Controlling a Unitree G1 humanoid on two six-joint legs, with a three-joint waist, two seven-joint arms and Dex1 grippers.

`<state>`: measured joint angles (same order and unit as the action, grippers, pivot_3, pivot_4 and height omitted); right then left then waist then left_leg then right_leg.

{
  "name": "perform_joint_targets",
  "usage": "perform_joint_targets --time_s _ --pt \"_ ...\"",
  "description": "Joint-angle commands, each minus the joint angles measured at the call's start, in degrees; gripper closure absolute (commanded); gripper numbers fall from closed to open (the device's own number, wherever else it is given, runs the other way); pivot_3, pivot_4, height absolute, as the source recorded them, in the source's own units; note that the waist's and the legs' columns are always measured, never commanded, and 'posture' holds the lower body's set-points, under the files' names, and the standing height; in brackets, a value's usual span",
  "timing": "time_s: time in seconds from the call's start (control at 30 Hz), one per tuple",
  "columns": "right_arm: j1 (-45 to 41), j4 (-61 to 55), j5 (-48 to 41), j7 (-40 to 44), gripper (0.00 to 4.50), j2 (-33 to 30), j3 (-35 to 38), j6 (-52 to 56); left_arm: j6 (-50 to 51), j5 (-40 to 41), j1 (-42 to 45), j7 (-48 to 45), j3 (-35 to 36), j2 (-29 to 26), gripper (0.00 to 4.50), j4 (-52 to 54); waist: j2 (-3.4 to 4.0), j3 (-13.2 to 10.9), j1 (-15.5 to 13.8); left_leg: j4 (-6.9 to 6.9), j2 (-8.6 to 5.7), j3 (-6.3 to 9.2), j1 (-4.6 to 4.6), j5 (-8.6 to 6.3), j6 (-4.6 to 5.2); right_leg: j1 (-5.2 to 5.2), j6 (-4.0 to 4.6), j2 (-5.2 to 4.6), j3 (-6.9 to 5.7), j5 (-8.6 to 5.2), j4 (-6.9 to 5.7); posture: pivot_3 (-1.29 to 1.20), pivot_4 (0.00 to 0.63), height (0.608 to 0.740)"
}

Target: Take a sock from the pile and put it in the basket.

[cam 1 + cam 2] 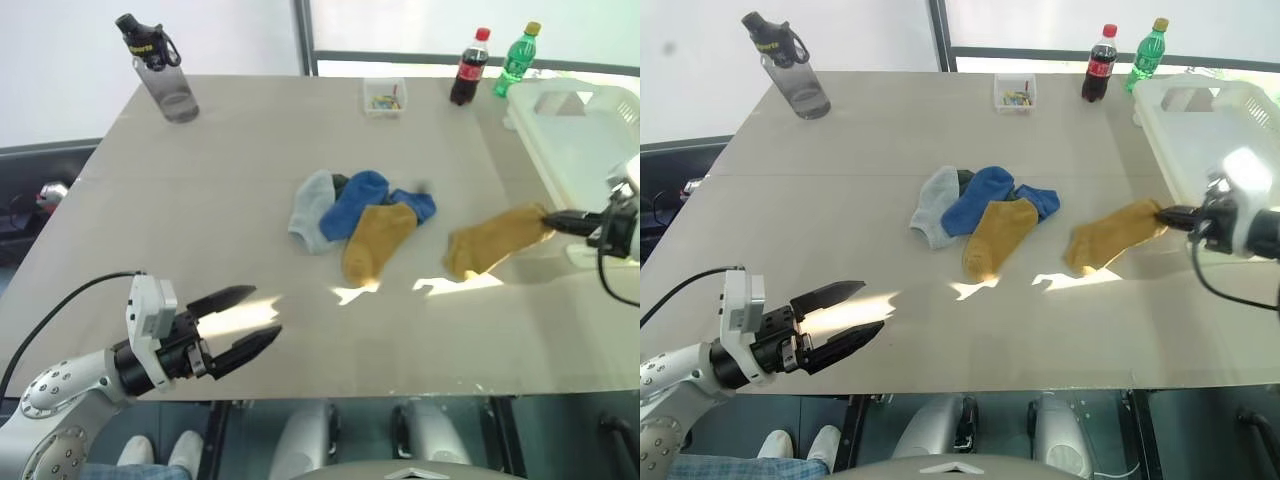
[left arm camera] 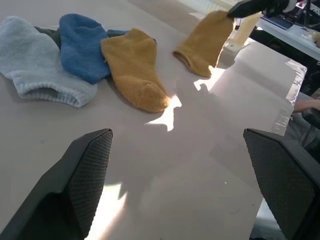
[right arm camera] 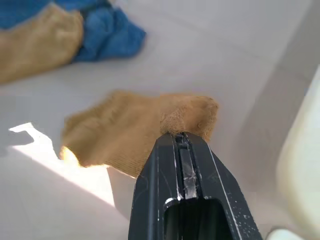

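The pile of socks lies mid-table: a pale grey one, blue ones and a mustard one. A second mustard sock hangs to the right of the pile, its top pinched in my right gripper, which is shut on it just beside the white basket; the sock's lower end trails toward the table. In the right wrist view the sock droops from the closed fingertips. My left gripper hovers open over the near left of the table, holding nothing.
A grey water bottle stands at the far left corner. A small clear box, a cola bottle and a green bottle line the far edge. The table's front edge runs just below my left gripper.
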<state>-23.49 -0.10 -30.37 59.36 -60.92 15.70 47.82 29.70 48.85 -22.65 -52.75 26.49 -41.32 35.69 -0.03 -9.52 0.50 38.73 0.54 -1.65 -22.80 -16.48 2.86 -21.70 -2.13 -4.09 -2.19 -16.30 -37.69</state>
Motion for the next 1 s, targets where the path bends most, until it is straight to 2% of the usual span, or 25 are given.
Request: perform_joint_targets --time_s 0.03,0.13,0.27,0.4,0.67,0.77,0.87,0.93,1.0 --pt "-1.8 -4.6 -6.8 2.4 4.43 -0.3 4.1 3.9 -0.1 0.7 0.2 -0.7 0.5 -0.7 0.00 0.5 0.00 0.0 0.0 0.00 0.00 0.00 0.00 0.00 0.00 0.00 0.00 0.00 0.00 0.00 0.00 0.00 0.150 0.740" --pt "-1.9 -9.8 -11.1 0.6 4.43 3.2 2.2 7.2 -0.2 0.5 0.6 -0.7 0.2 -0.7 0.00 0.2 -0.02 0.0 0.1 0.00 0.02 0.00 0.00 0.00 0.00 0.00 0.00 0.00 0.00 0.00 -0.01 0.00 0.150 0.740" --pt "-2.7 -17.4 -16.8 -8.9 4.43 14.4 -1.9 14.1 -0.1 0.4 1.2 -0.6 -0.4 -0.6 0.00 0.0 -0.04 0.0 0.2 0.03 0.03 0.01 0.01 0.00 0.01 0.00 0.00 0.00 0.00 0.00 -0.08 0.00 0.150 0.740" --pt "-1.2 -23.9 -17.0 -17.1 4.43 24.6 -9.1 16.6 -0.1 0.3 1.4 -0.6 -0.5 -0.7 0.00 0.0 -0.03 0.0 -0.1 0.07 0.02 0.03 -0.02 0.00 0.00 -0.03 0.00 0.00 0.00 0.00 -0.13 0.00 0.150 0.740" --pt "0.7 -25.8 -18.5 -27.0 4.43 33.7 -12.4 21.1 0.1 0.5 1.4 -0.4 -0.1 -0.9 0.00 0.1 -0.03 0.0 -0.2 0.12 -0.01 0.05 -0.05 0.00 -0.01 -0.03 0.00 -0.05 -0.02 0.00 -0.11 0.00 0.150 0.740" --pt "0.9 -25.9 -18.8 -28.3 3.59 34.9 -13.0 21.4 0.2 0.5 1.7 -0.3 -0.4 -0.9 0.00 0.1 -0.02 0.0 0.0 0.12 -0.01 0.05 -0.02 0.00 -0.01 -0.03 0.00 -0.04 -0.01 0.00 -0.16 0.00 0.150 0.740" --pt "1.0 -27.4 -22.0 -28.2 2.13 35.3 -11.7 22.4 0.3 0.5 2.1 -0.3 -0.5 -0.9 0.00 0.0 -0.02 0.0 0.1 0.13 -0.01 0.05 -0.01 0.00 -0.01 -0.02 0.00 -0.04 -0.01 0.00 -0.16 0.00 0.150 0.740" --pt "1.1 -27.5 -23.3 -27.7 1.34 34.6 -10.9 22.2 0.4 0.4 2.4 -0.4 -0.6 -1.0 0.00 -0.2 -0.02 0.0 0.1 0.13 -0.01 0.05 -0.01 0.00 -0.01 -0.03 0.00 -0.03 -0.01 0.00 -0.15 0.00 0.150 0.740" --pt "1.3 -27.7 -24.1 -26.9 1.34 33.6 -10.3 21.3 0.4 0.2 2.6 -0.4 -0.7 -1.0 0.00 -0.3 -0.02 0.0 0.1 0.13 -0.01 0.05 -0.02 0.00 0.00 -0.02 0.00 -0.03 -0.02 0.00 -0.14 0.00 0.150 0.740"
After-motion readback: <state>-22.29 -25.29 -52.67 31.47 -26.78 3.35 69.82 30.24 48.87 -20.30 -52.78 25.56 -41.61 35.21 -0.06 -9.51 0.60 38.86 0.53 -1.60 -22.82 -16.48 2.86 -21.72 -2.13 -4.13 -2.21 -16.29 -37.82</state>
